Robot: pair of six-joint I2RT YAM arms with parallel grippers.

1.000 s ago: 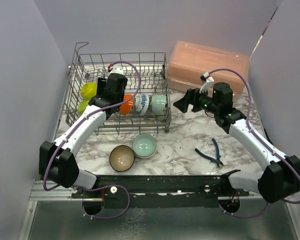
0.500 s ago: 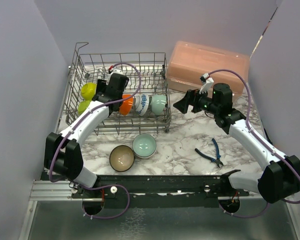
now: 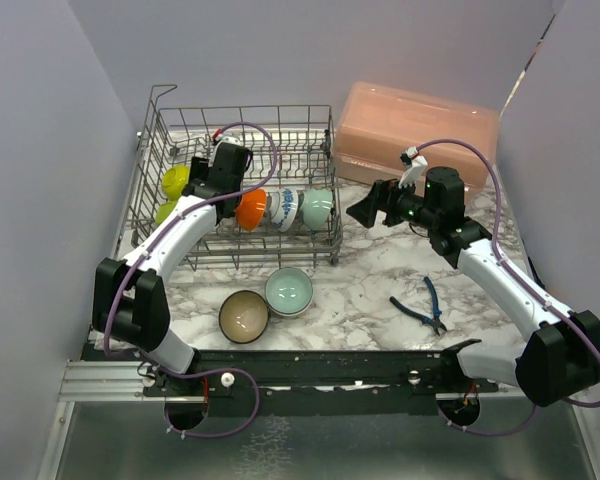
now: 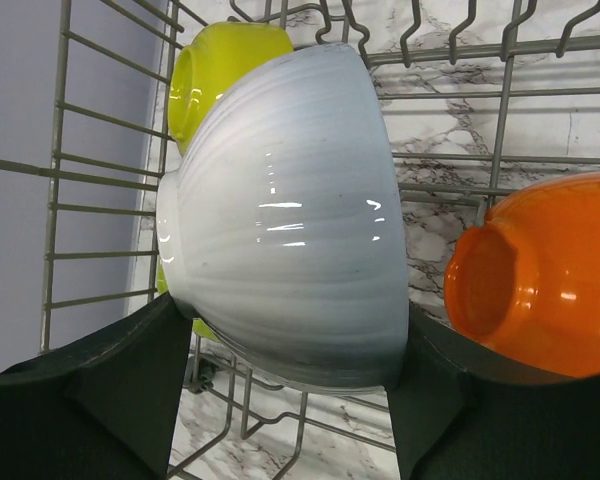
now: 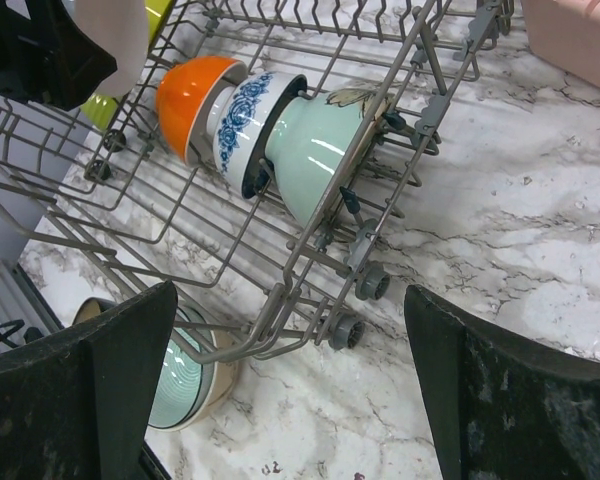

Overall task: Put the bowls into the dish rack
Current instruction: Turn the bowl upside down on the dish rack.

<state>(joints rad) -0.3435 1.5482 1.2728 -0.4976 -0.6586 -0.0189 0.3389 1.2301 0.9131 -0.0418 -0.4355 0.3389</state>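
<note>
The white bowl (image 4: 280, 200), grasped by the left pincer (image 4: 290, 330), is found shifted slightly rearward within the dish rack (image 3: 280, 108), unseated.

Orange bowl (image 4: 540, 285) partly beyond frame edge

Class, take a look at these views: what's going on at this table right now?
The left gripper holds a white bowl inside the dish rack, beside an orange bowl. A blue-patterned bowl, a pale teal bowl and lime-yellow bowls already sit there. The right gripper hangs open and empty to the rack's right. A beige bowl and a ribbed teal bowl wait on the table in front.
</note>
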